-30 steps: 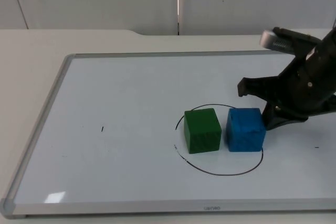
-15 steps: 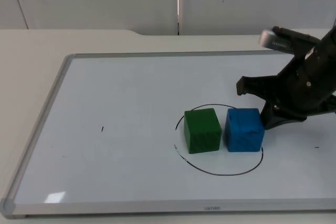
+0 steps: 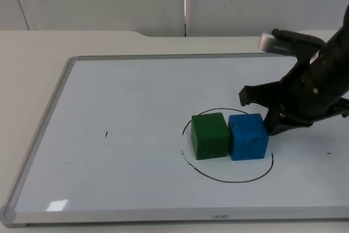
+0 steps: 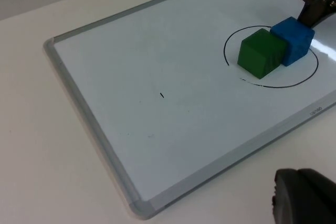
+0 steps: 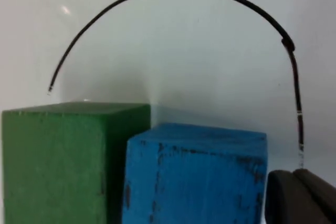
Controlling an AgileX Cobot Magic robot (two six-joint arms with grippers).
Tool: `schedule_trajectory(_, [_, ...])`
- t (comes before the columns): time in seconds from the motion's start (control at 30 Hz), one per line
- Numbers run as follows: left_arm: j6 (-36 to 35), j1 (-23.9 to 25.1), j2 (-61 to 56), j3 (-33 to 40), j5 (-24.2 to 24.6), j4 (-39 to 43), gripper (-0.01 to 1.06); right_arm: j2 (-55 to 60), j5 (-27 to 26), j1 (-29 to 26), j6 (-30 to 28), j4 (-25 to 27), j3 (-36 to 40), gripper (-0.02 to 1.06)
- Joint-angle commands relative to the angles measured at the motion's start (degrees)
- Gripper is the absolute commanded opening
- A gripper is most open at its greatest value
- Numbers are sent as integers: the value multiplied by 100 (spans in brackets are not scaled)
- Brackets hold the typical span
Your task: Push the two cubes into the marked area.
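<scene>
Right tool (image 3: 260,114), fingers closed and gripping nothing, is pressed against the blue cube (image 3: 248,136) to shove it; whiteboard (image 3: 131,96) carries the marked circle (image 3: 228,178), where blue cube touches green cube (image 3: 210,135). Left tool (image 4: 304,195) waits aside, its fingers closed.

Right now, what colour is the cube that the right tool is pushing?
Blue: the blue cube beside the right tool, best seen in the top view.

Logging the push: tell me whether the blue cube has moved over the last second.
Yes. The blue cube has slid toward the picture's left, further inside the drawn circle, closing the gap to the green cube, which it now touches.
</scene>
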Motion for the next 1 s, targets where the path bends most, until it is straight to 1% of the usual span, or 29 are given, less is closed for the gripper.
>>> schedule_trajectory(0.0, [-45,-22,-27,25,-54,25,0,-37,60,28,0,-362,-28,0])
schedule_trajectory(0.07, [-45,-22,-27,25,-54,25,0,-172,217,28,0,-937,-28,0])
schedule_trajectory(0.1, [-45,-22,-27,25,-54,25,0,-172,217,28,0,-937,-28,0])
schedule_trajectory(0.2, [-45,-22,-27,25,-54,25,0,-629,464,28,62,-1684,-28,0])
schedule_trajectory(0.23, [-45,-22,-27,25,-54,25,0,-872,524,28,62,-1847,-28,0])
schedule_trajectory(0.27, [-45,-22,-27,25,-54,25,0,-872,524,28,62,-1847,-28,0])
schedule_trajectory(0.33, [-45,-22,-27,25,-54,25,0,-1348,584,28,62,-2033,-28,0])
schedule_trajectory(0.37, [-45,-22,-27,25,-54,25,0,-1883,597,28,62,-2082,-28,0])
schedule_trajectory(0.4, [-45,-22,-27,25,-54,25,0,-1883,597,28,62,-2082,-28,0])
schedule_trajectory(0.57, [-45,-22,-27,25,-54,25,0,-3312,675,28,39,-2082,-28,0])
schedule_trajectory(0.6, [-45,-22,-27,25,-54,25,0,-3312,675,28,39,-2082,-28,0])
schedule_trajectory(0.7, [-45,-22,-27,25,-54,25,0,-4090,900,28,-114,-2082,-28,0])
schedule_trajectory(0.73, [-45,-22,-27,25,-54,25,0,-4090,900,28,-114,-2082,-28,0])
schedule_trajectory(0.87, [-45,-22,-27,25,-54,25,0,-4904,1443,28,-218,-2082,-28,0])
schedule_trajectory(0.97, [-45,-22,-27,25,-54,25,0,-5178,1543,28,-231,-2082,53,0])
